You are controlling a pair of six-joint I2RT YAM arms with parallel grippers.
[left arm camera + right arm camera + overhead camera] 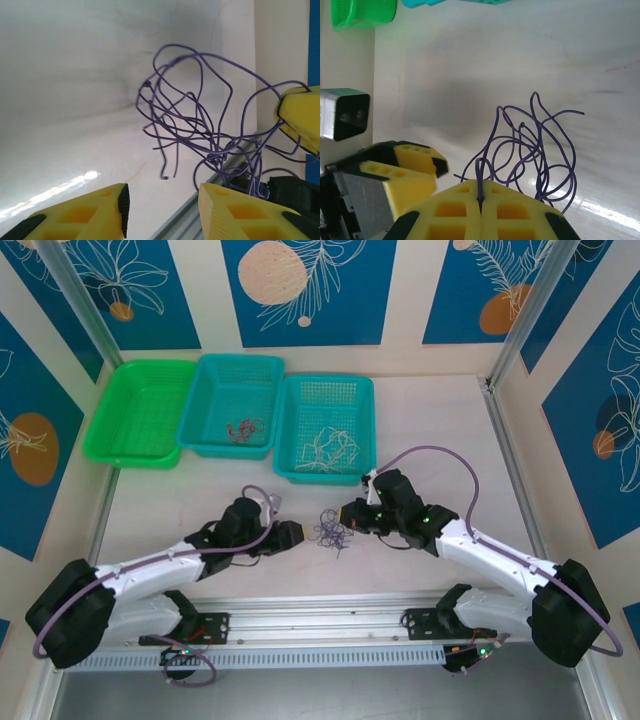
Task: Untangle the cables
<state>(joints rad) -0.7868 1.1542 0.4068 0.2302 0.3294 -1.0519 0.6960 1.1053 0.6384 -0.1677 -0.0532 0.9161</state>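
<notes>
Purple snarl (330,530) sits just in front of the right basket (326,381), toward the arms. Right gripper (480,195), in front of that basket too, is pinched flat on one purple strand. Left gripper (162,200), off the basket's near-left corner, hangs partly open with nothing in it. The smart play, I'd say: left takes a single loop, not a fistful, then both ease apart slowly, watching for knots cinching. The wire looks thin and springy, curled in open loops with loose ends poking out.
</notes>
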